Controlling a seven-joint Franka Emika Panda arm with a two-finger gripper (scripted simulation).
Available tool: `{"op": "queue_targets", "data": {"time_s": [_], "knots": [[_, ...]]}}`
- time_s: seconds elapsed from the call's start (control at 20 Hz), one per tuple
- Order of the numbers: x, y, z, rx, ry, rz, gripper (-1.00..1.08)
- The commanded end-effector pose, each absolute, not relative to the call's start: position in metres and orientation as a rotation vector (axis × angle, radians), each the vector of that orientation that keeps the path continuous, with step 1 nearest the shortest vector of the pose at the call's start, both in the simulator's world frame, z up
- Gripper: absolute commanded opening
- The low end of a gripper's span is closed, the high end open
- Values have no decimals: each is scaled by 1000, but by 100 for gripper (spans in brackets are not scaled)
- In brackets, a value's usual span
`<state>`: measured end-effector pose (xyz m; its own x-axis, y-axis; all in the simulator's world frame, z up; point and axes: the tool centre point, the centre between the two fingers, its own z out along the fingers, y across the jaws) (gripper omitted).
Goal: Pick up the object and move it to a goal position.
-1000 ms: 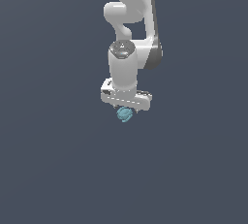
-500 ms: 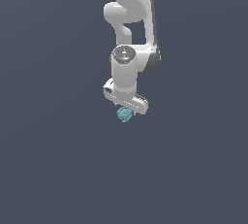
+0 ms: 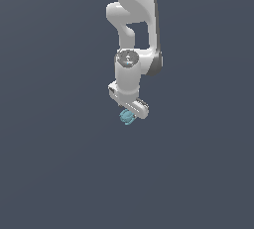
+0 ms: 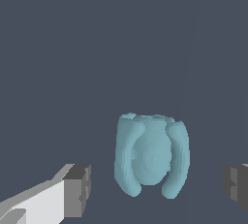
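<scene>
there is one arm (image 3: 133, 34), one gripper (image 3: 130, 110) and one object (image 3: 127, 117), and nothing else to count. the surroundings are a flat, even slate-grey field in both views, with no edge, seam or shadow that would tell a surface apart from a background, so i cannot tell whether the object rests on anything. in the exterior view the white arm comes down from the top of the frame and ends in the gripper, whose body sits tilted, lower toward the exterior view's right. the object, a small light teal-blue lump, shows just under that body, toward the exterior view's left end of it. in the wrist view the object (image 4: 151, 156) is a roundish core with two thicker lobes running down its sides and darker grooves between them. the two grey fingertips (image 4: 77, 190) stand wide apart, one on either side of the object, each with a clear strip of grey background between pad and object, so the gripper (image 4: 157, 189) is spread and touches nothing visible.
</scene>
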<state>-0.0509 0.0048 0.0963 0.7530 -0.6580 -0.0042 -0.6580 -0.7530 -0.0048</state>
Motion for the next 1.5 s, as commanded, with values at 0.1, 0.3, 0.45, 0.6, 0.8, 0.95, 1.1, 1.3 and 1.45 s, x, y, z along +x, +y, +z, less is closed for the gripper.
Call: {"op": "queue_targets", "data": {"time_s": [0.1, 0.3, 0.45, 0.6, 0.8, 0.95, 1.1, 1.3, 1.45], "knots": [[-55, 4, 92, -2913, 1172, 1, 100], [-56, 4, 91, -2905, 1196, 0, 100], [-56, 4, 90, -2907, 1191, 1, 100], [-56, 4, 85, -2907, 1192, 1, 100], [-57, 4, 70, -2906, 1194, 0, 100], [-57, 4, 54, -2905, 1195, 0, 100], [-57, 4, 45, -2905, 1197, 0, 100], [-56, 4, 40, -2904, 1198, 0, 100], [-56, 4, 40, -2904, 1198, 0, -100]]}}
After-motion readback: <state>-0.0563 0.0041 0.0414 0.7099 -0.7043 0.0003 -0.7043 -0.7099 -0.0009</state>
